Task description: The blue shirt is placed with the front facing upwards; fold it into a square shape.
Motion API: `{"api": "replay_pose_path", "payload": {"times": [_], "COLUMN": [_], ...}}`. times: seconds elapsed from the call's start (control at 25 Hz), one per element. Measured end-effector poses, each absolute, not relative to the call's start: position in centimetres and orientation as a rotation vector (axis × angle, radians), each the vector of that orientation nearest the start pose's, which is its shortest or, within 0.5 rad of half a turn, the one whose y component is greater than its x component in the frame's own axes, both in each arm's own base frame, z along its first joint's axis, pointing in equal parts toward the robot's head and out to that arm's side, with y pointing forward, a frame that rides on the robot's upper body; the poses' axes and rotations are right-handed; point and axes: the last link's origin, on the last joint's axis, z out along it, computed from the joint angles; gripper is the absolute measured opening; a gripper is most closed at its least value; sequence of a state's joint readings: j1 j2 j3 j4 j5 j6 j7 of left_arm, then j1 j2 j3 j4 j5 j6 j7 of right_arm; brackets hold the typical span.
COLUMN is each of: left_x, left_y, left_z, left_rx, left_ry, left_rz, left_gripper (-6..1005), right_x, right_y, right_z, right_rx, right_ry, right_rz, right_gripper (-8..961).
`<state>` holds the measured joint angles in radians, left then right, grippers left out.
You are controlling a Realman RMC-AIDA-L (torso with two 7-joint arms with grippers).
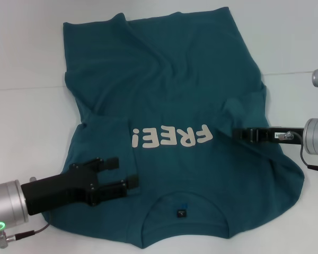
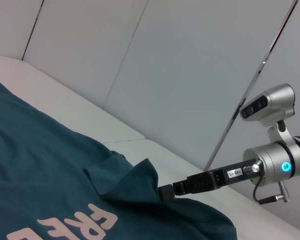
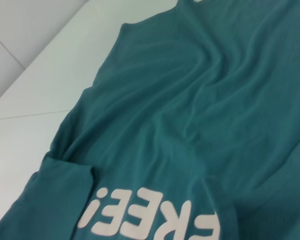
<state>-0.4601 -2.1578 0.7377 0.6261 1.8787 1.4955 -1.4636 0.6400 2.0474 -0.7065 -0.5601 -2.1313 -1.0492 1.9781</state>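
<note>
The blue shirt [image 1: 169,79] lies front up on the white table [image 1: 26,63], with its neck and dark label [image 1: 181,213] toward me and the cream "FREE!" print [image 1: 172,136] across the middle. Both sleeves are folded inward over the chest. My left gripper [image 1: 122,173] is open low over the shirt's left side, its fingertips at the edge of the folded left sleeve [image 1: 111,137]. My right gripper [image 1: 236,132] is shut on the tip of the right sleeve [image 1: 244,108]. In the left wrist view the right gripper [image 2: 166,191] holds that fold [image 2: 140,180] slightly raised.
Bare white tabletop surrounds the shirt on the left, the far side and the right [image 1: 302,47]. Pale wall panels [image 2: 165,75] stand behind the table. The shirt's body [image 3: 190,100] shows soft wrinkles running toward the hem.
</note>
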Motion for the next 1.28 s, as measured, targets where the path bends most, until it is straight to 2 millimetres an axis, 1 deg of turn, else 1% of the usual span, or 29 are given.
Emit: {"api": "replay_pose_path", "payload": {"times": [0.36,0.52,0.72,0.96,1.16,1.28], "left_x": [-25.9,-25.9,-25.8,-25.8,-26.1,-26.8], "left_y": [31.1,31.0,30.9,30.9,31.1,31.1], "left_z": [-3.6,-3.6,-3.7,-3.6,-3.3,-2.8], "left_rx": [-2.613,-2.613,-2.616,-2.607,-2.580,-2.542], "left_ry": [-0.896,-0.906,-0.908,-0.918,-0.949,-0.990], "left_rz": [-0.888,-0.893,-0.902,-0.917,-0.912,-0.904], "left_gripper": [878,878,877,878,878,877], "right_x": [30.0,30.6,31.3,32.0,31.8,31.5], "right_y": [38.3,37.3,36.4,35.7,35.2,35.0], "right_z": [0.5,0.8,2.0,3.5,3.8,3.6], "right_rx": [-2.241,-2.281,-2.277,-2.221,-2.258,-2.281], "right_ry": [1.357,1.358,1.365,1.367,1.322,1.298], "right_rz": [0.453,0.442,0.466,0.548,0.584,0.605], "right_gripper": [11,15,190,481,693,769]}}
